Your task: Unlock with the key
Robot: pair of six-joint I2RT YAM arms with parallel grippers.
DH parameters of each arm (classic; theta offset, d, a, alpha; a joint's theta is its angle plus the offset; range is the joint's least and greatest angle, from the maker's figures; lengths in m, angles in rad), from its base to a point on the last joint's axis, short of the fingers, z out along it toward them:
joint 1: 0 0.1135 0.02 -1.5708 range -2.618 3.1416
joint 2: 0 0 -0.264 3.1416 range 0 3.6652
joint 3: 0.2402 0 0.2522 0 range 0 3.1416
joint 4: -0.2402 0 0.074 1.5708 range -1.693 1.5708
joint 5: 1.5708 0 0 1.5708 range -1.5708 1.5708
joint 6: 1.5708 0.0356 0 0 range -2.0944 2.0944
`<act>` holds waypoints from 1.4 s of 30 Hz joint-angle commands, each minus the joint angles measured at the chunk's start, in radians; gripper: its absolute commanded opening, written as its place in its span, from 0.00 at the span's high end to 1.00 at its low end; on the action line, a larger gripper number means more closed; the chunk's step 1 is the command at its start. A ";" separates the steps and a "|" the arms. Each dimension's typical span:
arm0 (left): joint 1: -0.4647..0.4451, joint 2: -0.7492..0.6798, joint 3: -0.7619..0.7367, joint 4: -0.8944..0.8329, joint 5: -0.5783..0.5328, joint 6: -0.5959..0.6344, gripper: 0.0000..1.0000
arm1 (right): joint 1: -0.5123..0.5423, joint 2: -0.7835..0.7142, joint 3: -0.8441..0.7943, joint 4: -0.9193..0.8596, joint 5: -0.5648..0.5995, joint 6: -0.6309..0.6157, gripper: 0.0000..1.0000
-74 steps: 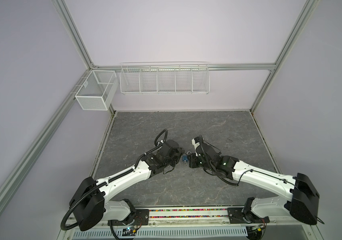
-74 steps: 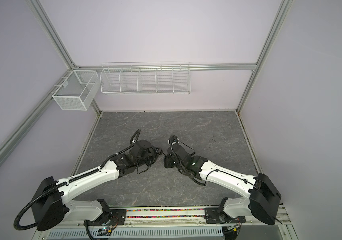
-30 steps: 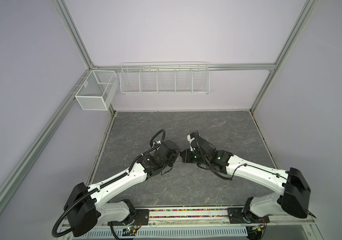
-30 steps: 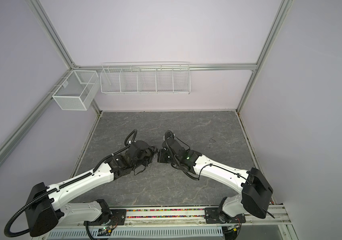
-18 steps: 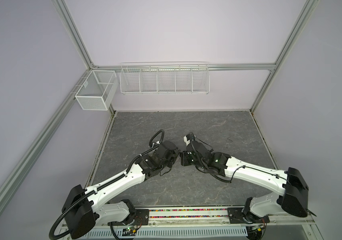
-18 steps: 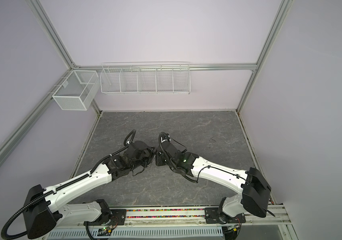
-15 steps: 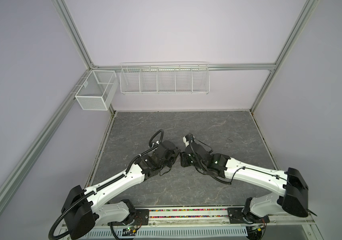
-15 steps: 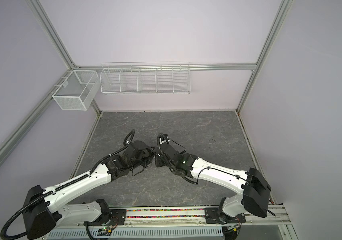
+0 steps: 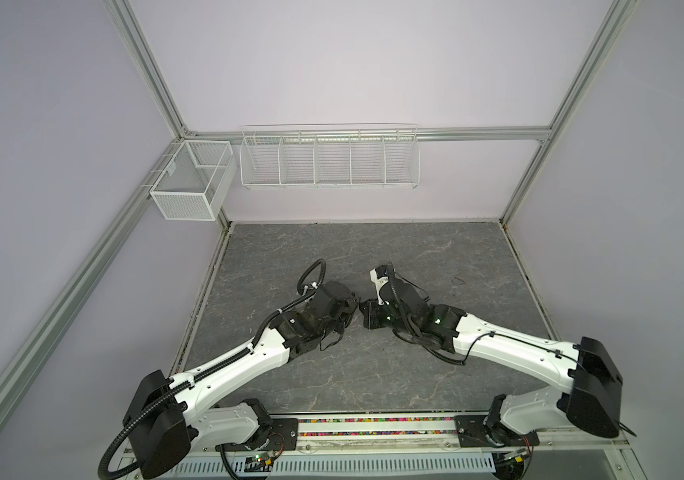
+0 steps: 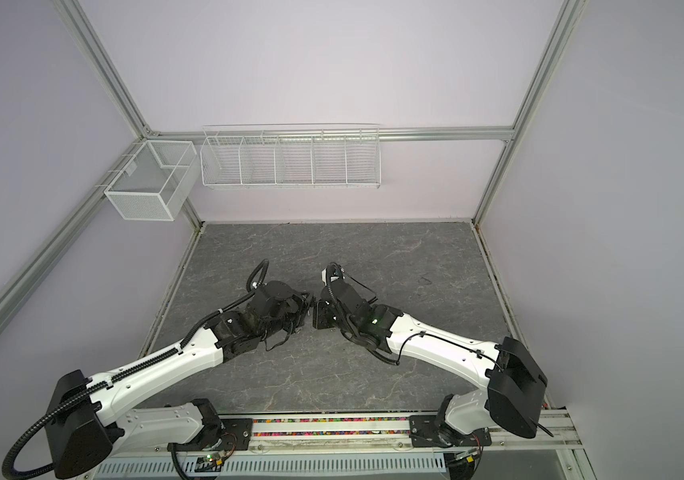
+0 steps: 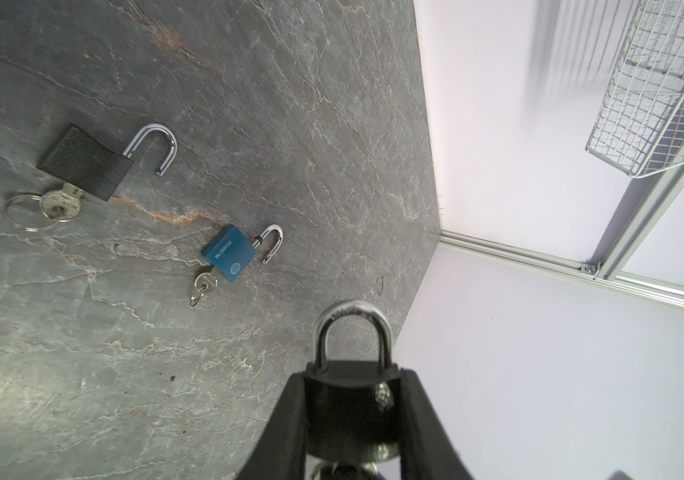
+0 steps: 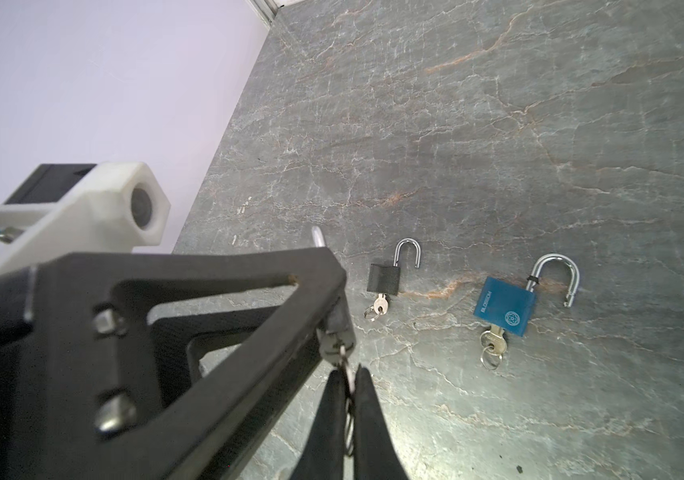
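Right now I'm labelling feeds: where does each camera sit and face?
Top views: high at the front, looking down on the table and both arms.
Left wrist: looks along the left gripper, clamped on a closed padlock.
Right wrist: looks along the right gripper, pinching the key ring; left gripper alongside.
Both wrist views share the open blue padlock and black padlock.

The desk point(image 11: 61, 374) is veined pale and rust on dark grey. The blue padlock point(image 11: 230, 254) is lettered in white; the black padlock point(image 11: 86, 163) is left plain. The wire basket point(image 9: 332, 166) is coated white.
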 commanded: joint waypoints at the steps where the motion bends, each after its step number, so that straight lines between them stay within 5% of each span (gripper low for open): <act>1: -0.056 0.008 0.031 0.136 0.194 -0.025 1.00 | 0.073 0.027 0.105 0.079 0.026 -0.090 0.94; 5: -0.057 -0.023 0.034 0.178 0.223 -0.025 1.00 | -0.033 0.012 0.011 0.227 -0.174 0.047 0.93; 12: -0.057 -0.040 0.052 0.126 0.233 0.055 1.00 | -0.053 -0.057 0.007 0.344 -0.309 0.136 0.93; 24: -0.035 -0.063 -0.127 0.228 0.264 0.098 1.00 | -0.120 -0.200 -0.127 0.519 -0.420 0.436 0.94; 29: 0.022 -0.103 -0.080 0.181 0.234 0.186 1.00 | -0.079 -0.243 -0.031 0.164 -0.291 0.179 0.92; 31: 0.046 -0.106 -0.031 0.159 0.194 0.291 1.00 | -0.069 -0.245 0.005 0.003 -0.224 0.087 0.63; 35: 0.049 -0.112 0.043 -0.014 0.079 0.529 1.00 | -0.059 -0.343 -0.008 -0.192 -0.008 -0.027 0.43; 42: -0.080 -0.105 -0.038 0.133 -0.058 1.050 1.00 | -0.219 -0.235 0.213 -0.479 -0.212 -0.215 0.27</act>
